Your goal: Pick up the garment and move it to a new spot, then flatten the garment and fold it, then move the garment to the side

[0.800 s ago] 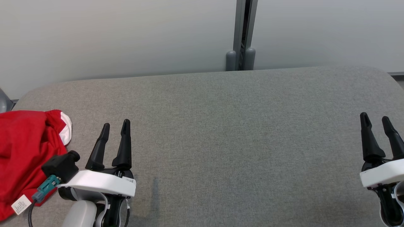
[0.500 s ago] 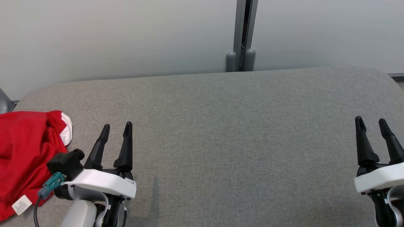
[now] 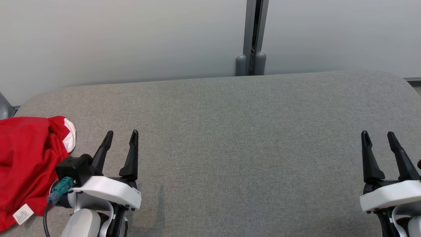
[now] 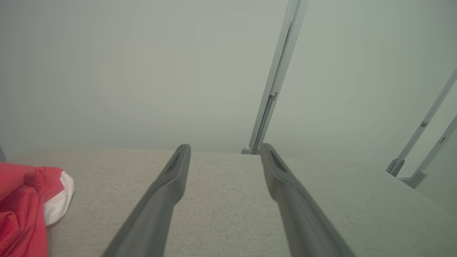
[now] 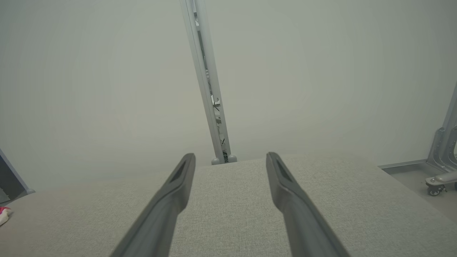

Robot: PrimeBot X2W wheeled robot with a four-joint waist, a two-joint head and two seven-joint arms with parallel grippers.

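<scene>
Left gripper: lower left, fingers spread, nothing between them, over the grey padded surface.
Right gripper: lower right, fingers spread, holding nothing.
Garment: red with a white lining, crumpled at the surface's left edge, just beside the left gripper.
Metal post: beyond the far edge, against the pale wall.

red garment, crumpled; far-left of cushion

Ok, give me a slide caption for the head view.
Left gripper and right gripper open over the grey table, crumpled red garment at far left.
</scene>
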